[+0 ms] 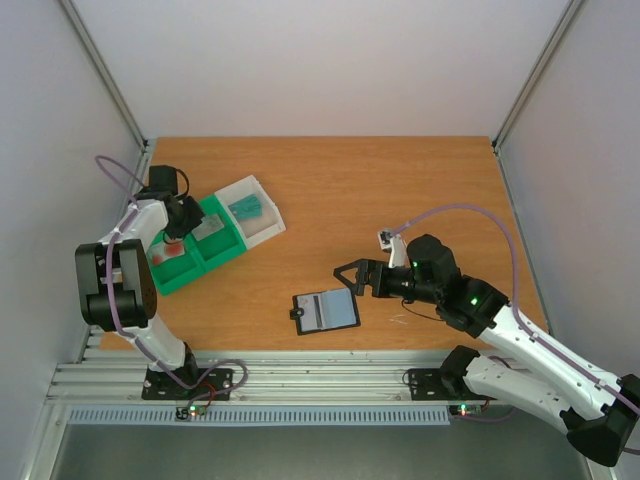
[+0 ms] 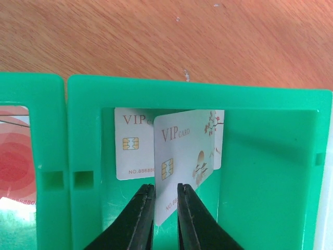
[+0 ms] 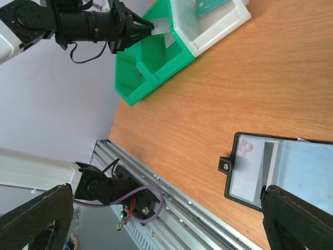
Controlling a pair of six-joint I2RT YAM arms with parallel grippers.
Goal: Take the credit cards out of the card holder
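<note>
The black card holder lies open on the table, its greyish-blue inside up; in the right wrist view a pale card with a pink motif shows in one sleeve. My right gripper is wide open and empty high above the table, near the holder's far right corner. My left gripper is down in the green tray's middle compartment. Its jaws stand slightly apart around the corner of a tilted grey VIP card, which passes under one finger. Another grey card lies flat beneath. A red card and a teal card lie in other compartments.
The green-and-white sorting tray stands at the left of the table, also seen in the left wrist view and the right wrist view. A metal rail runs along the near edge. White walls enclose the table.
</note>
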